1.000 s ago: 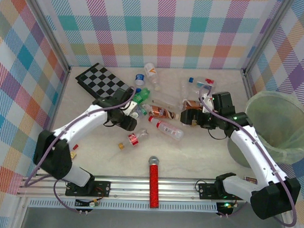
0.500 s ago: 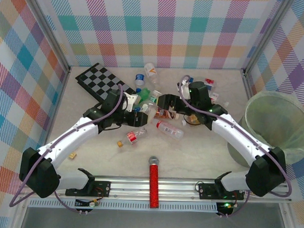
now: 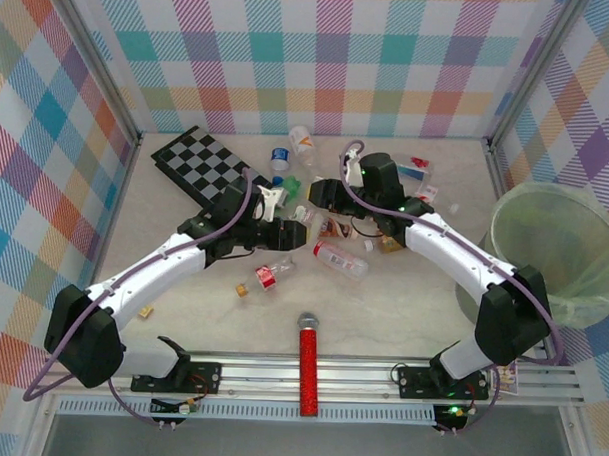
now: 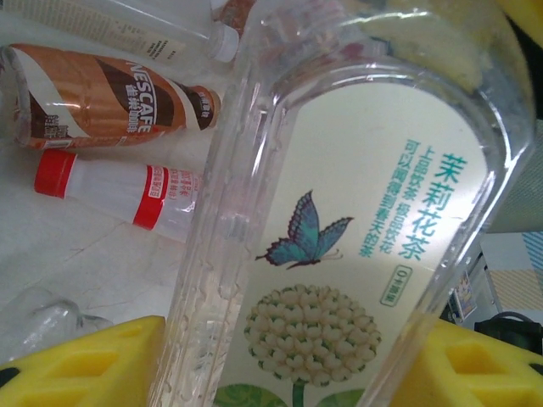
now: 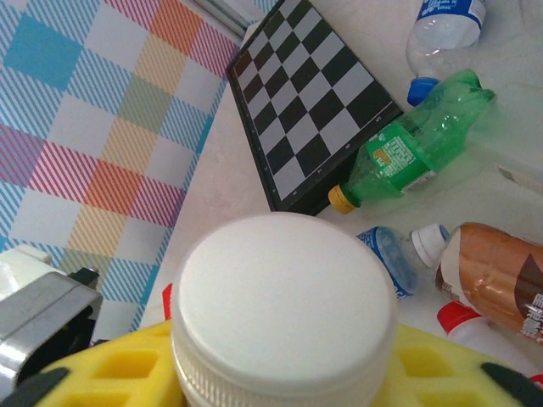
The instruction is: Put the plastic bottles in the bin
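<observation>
— What is held in the left claw?
— A clear tea bottle with a butterfly label is gripped between its yellow pads.
— And the right claw?
— It is clenched on a white-capped bottle; the cap is seen between the pads.
— Where are the claws placed?
— Both are found mid-table, over the pile of bottles, close to each other.
— How are the other bottles laid?
— They are scattered on the table. A green bottle is laid just beside the checkerboard. A brown bottle and a red-capped bottle are seen near the left claw.
— And the bin?
— It is stood at the right edge, well apart from both claws. Whether anything lies inside cannot be told.
</observation>
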